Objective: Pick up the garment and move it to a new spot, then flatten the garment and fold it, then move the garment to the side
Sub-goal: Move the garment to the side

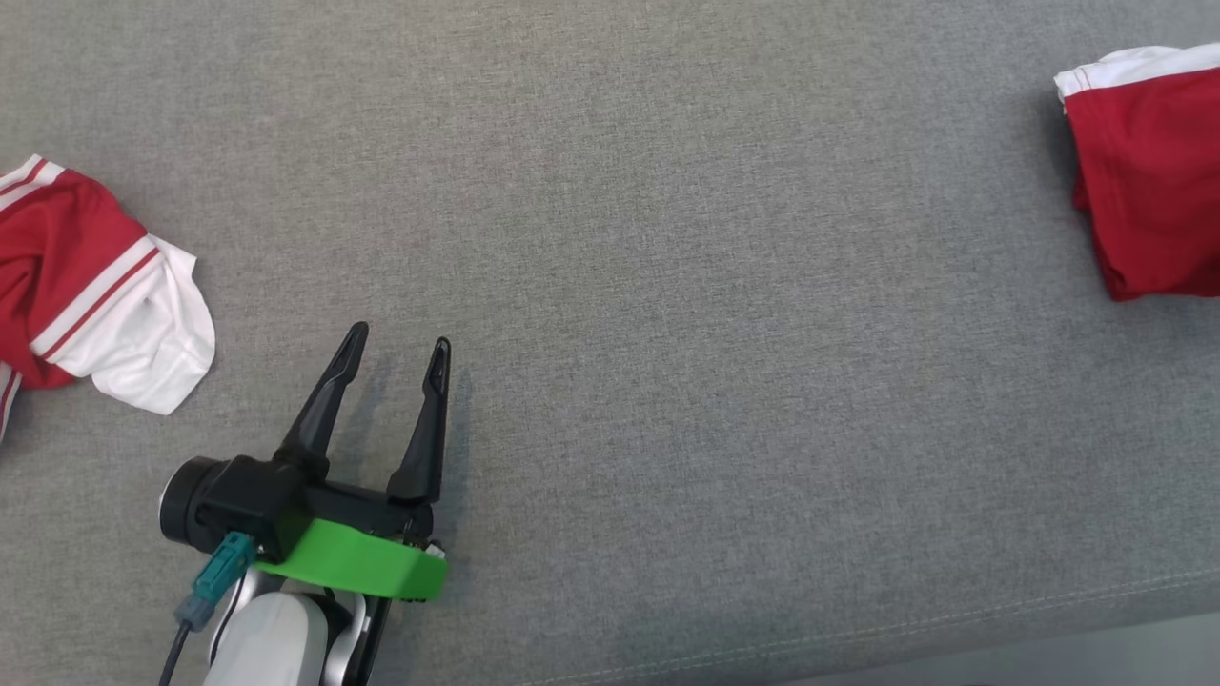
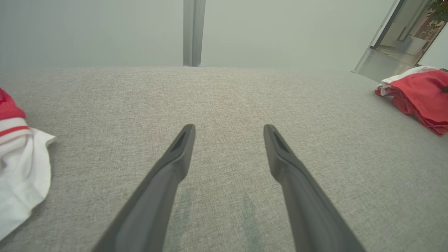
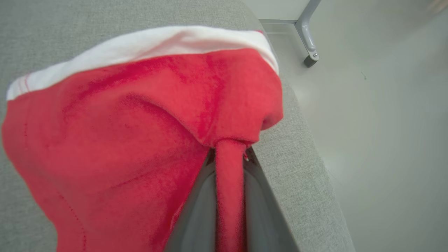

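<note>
Garment (image 1: 1148, 181): red, with a white band along its far edge; lies bunched in layers at the far right of the surface (image 1: 667, 286), close to the right edge, beyond which the floor (image 3: 385, 140) shows. Right gripper (image 3: 230, 154): clenched on a narrow fold of the garment's red cloth, the fold running down between its two fingers (image 3: 196, 213); the rest of the cloth rests on the surface ahead of the fingertips. Left gripper (image 1: 398, 337): jaws spread wide with nothing between them, low over bare surface at the near left, fingers pointing far; whether the tips touch the surface cannot be told. Second garment (image 1: 86, 286): red and white with striped trim, crumpled at the left side, near the left gripper but apart from it; well apart from the first garment, with bare surface between. Surface: grey woven cloth, a seam (image 1: 953, 619) running along its near edge. Leg (image 3: 308, 35): pale metal, standing on the floor past the surface's far right corner.
</note>
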Motion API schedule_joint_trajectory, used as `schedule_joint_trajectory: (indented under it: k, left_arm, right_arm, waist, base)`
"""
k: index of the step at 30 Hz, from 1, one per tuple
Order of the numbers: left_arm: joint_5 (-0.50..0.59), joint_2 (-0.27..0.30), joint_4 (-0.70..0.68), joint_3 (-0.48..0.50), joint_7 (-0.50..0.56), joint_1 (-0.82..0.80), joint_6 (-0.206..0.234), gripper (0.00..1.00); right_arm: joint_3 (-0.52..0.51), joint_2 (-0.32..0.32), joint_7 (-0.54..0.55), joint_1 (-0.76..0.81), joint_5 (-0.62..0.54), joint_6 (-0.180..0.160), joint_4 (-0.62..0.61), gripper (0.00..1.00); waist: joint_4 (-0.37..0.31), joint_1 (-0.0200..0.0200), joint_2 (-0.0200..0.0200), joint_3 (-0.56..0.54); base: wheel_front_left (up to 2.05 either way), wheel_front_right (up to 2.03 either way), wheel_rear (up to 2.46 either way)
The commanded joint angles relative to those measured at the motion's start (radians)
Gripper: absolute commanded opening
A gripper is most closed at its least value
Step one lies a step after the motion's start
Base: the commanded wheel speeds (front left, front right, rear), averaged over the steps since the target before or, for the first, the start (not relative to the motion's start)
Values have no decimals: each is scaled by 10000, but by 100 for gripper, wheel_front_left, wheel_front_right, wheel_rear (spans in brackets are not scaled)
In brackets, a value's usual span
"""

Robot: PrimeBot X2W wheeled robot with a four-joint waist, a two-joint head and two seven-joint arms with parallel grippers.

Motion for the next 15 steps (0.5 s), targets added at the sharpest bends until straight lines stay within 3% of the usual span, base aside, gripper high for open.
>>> schedule_joint_trajectory:
  k: [1,5,6,7,12,15]
  left_arm:
    - [-31,62,-38,31,-1,32,-24,100]
    - [-34,95,-204,213,-1,245,-18,100]
    - [-19,94,-249,227,-1,253,-18,100]
    - [-3,98,-267,244,-1,259,-17,100]
    - [-28,3,-322,405,-1,442,68,100]
    - [-161,-161,-370,636,-1,691,103,100]
  right_arm:
    - [-37,-15,-90,-196,-53,-14,28,0]
    - [-338,-63,-584,-316,-430,-16,507,0]
    - [-342,-102,-751,-333,-551,-16,652,94]
    - [-369,-137,-946,-371,-720,-16,802,100]
    - [-583,56,-2014,-389,-1333,-14,1398,100]
    - [-855,105,-3259,-223,-1610,-16,1170,100]
  waist:
    - [49,-1,-1,37]
    - [113,-1,-1,7]
    - [131,-1,-1,9]
    - [144,-1,-1,-7]
    - [133,-1,-1,-347]
    - [130,-1,-1,-912]
  base:
    - [0,0,0]
    - [0,0,0]
    - [0,0,0]
    - [0,0,0]
    - [0,0,0]
    - [0,0,0]
